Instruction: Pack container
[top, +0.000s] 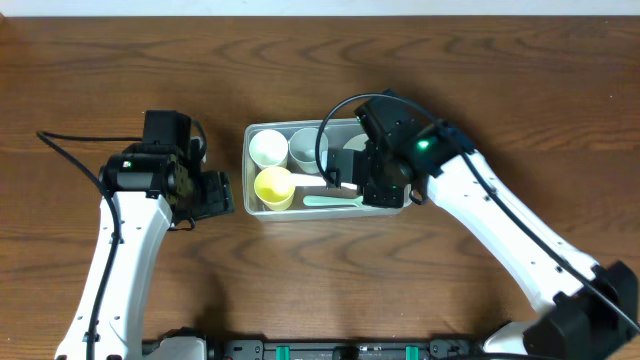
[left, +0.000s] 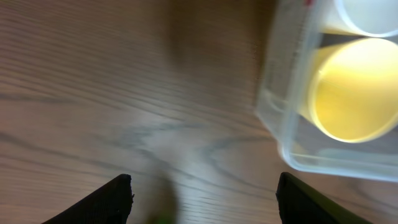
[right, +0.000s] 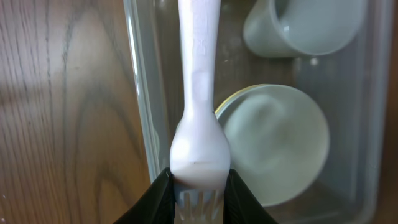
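Wood table (top: 120, 60). Clear container (top: 248, 165) sits mid-frame in the overhead view, long axis left-right. Right gripper (right: 198, 182) is over its right half, clamped on a white utensil (right: 199, 74) that lies along that axis. Left gripper (left: 205, 196) is wide and empty, just left of the container. Likely next: the right gripper lowers and lets go.

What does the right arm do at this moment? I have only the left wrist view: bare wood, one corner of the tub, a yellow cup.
Observer: The right pincer is shut on a white fork, over the tub.
Operator: Is another utensil inside already?
Observer: Yes, a pale green spoon lies flat in the tub, beside the yellow cup.
Operator: Any cup I cannot see?
Observer: A grey cup stands next to the white cup.
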